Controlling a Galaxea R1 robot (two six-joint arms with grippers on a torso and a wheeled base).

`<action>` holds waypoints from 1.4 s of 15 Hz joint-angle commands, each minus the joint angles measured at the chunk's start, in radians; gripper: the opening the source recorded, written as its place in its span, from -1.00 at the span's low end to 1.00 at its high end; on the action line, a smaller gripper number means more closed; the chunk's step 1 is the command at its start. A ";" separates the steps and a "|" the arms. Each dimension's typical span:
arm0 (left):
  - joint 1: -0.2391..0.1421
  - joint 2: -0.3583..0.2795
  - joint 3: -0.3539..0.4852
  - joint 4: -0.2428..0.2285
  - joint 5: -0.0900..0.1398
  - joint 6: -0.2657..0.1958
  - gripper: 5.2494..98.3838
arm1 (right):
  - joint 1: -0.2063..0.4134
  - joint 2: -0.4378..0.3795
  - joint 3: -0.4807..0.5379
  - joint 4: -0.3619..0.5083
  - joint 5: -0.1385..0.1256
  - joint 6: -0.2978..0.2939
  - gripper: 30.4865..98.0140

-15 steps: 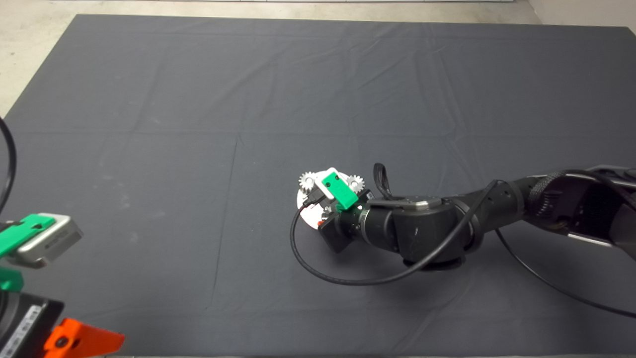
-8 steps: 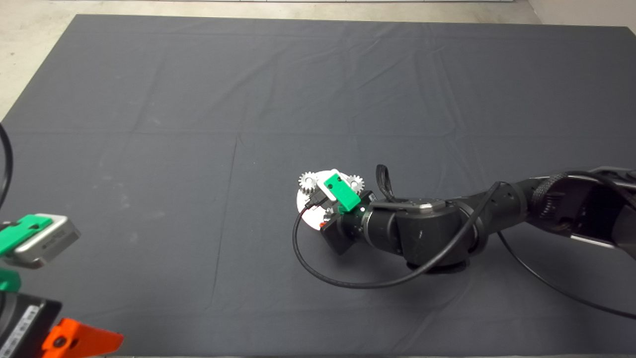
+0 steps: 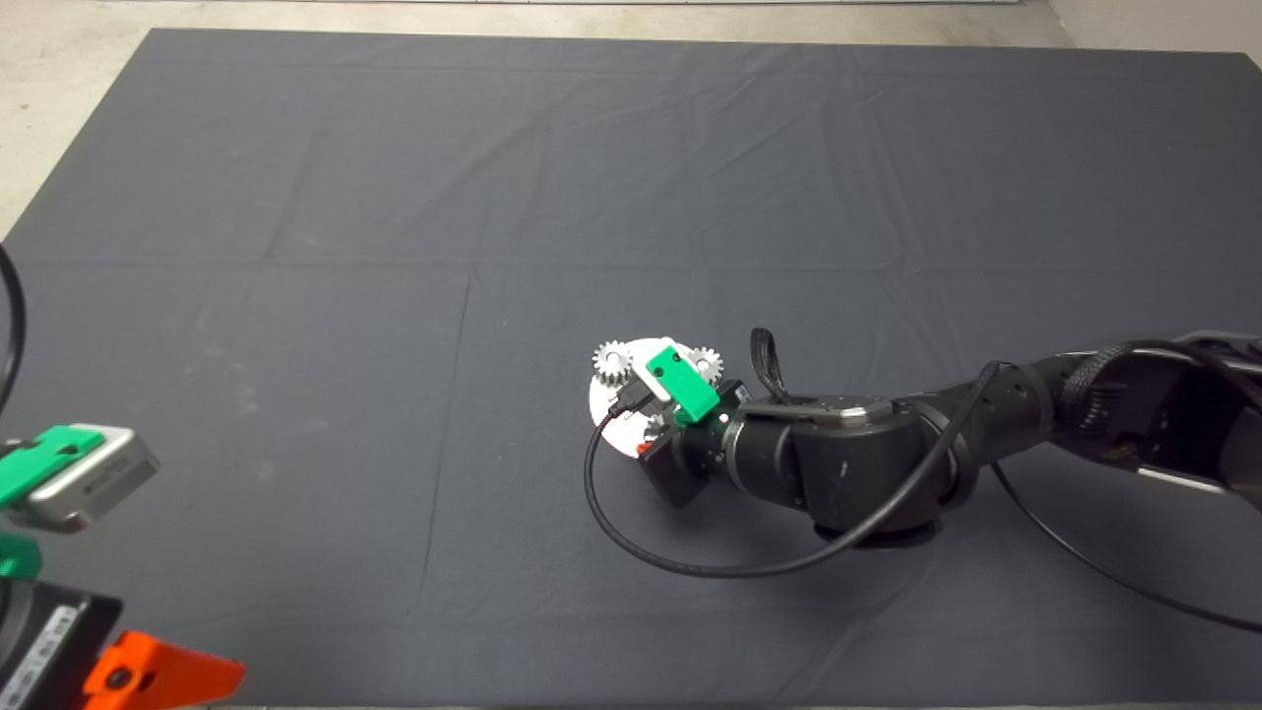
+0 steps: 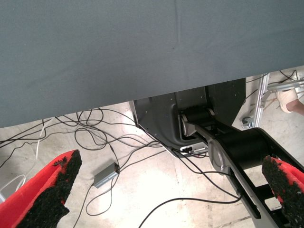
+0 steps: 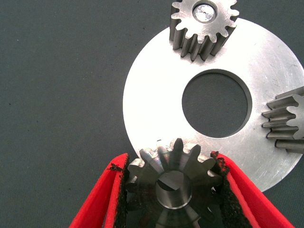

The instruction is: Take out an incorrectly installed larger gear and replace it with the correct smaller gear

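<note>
Right gripper (image 5: pixel 173 190) sits over the near rim of the round steel plate (image 5: pixel 156 85), its two red fingers (image 5: pixel 102 199) closed in on a small gear (image 5: pixel 175 175), pads pressing the teeth on both sides; a peg end shows in the gear's bore. This gear overlaps the plate edge, with bare mat (image 3: pixel 296 296) just outside it. Two more gears of like size stand on the plate: one on a pin at the far rim (image 5: pixel 203 26), one at the side rim (image 5: pixel 287 126), partly cut off by the frame. The plate's large centre hole (image 5: pixel 217 103) is open, mat showing through. No wider gear shows in any view, so its place cannot be told. In the head view the right arm (image 3: pixel 887 463) reaches in from the right and its green wrist block (image 3: pixel 680 383) covers most of the plate (image 3: pixel 603 409); only two gears, (image 3: pixel 611 363) and (image 3: pixel 705 363), peek out at the far side, and the gripped gear and fingers are mostly hidden there. The wrist view alone shows the grip. Room around the plate is wide on all sides except the arm's; a black cable (image 3: pixel 641 532) loops over the mat just in front. Left gripper (image 3: pixel 74 473) is parked at the lower left edge; its wrist view shows fingers (image 4: pixel 47 190) spread wide, holding nothing, above the mat edge and a floor with cables.
</note>
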State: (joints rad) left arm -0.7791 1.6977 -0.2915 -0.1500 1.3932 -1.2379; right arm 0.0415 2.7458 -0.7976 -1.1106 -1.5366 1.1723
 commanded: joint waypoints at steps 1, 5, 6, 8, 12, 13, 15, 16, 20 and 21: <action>-0.008 -0.002 0.013 -0.017 0.001 0.003 0.98 | 0.015 0.001 0.016 -0.029 -0.043 0.002 -0.68; -0.008 -0.002 0.013 -0.017 0.001 0.003 0.98 | 0.012 0.001 0.008 -0.031 -0.043 0.003 -0.68; -0.008 -0.002 0.013 -0.017 0.001 0.003 0.98 | 0.011 0.001 0.008 -0.032 -0.043 0.003 -0.68; -0.008 -0.002 0.013 -0.017 0.001 0.003 0.98 | 0.011 0.004 0.008 -0.032 -0.043 0.003 -0.68; -0.008 -0.002 0.013 -0.017 0.001 0.003 0.98 | 0.009 0.002 0.008 -0.032 -0.043 0.003 -0.68; -0.008 -0.002 0.013 -0.017 0.001 0.003 0.98 | 0.008 0.002 0.008 -0.032 -0.042 0.003 -0.68; -0.008 -0.002 0.014 -0.017 0.001 0.003 0.98 | 0.006 0.004 0.008 -0.032 -0.042 0.001 -0.68; -0.008 -0.002 0.014 -0.017 0.001 0.003 0.98 | 0.004 0.004 0.008 -0.032 -0.042 0.000 -0.68; -0.008 -0.002 0.013 -0.017 0.001 0.003 0.98 | 0.005 0.007 -0.007 -0.035 -0.043 -0.003 -0.68; -0.008 -0.002 0.013 -0.017 0.001 0.003 0.98 | 0.003 0.009 -0.019 -0.037 -0.043 -0.003 -0.68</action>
State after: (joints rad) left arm -0.7791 1.6977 -0.2915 -0.1500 1.3932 -1.2379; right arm 0.0326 2.7464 -0.7977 -1.1109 -1.5374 1.1719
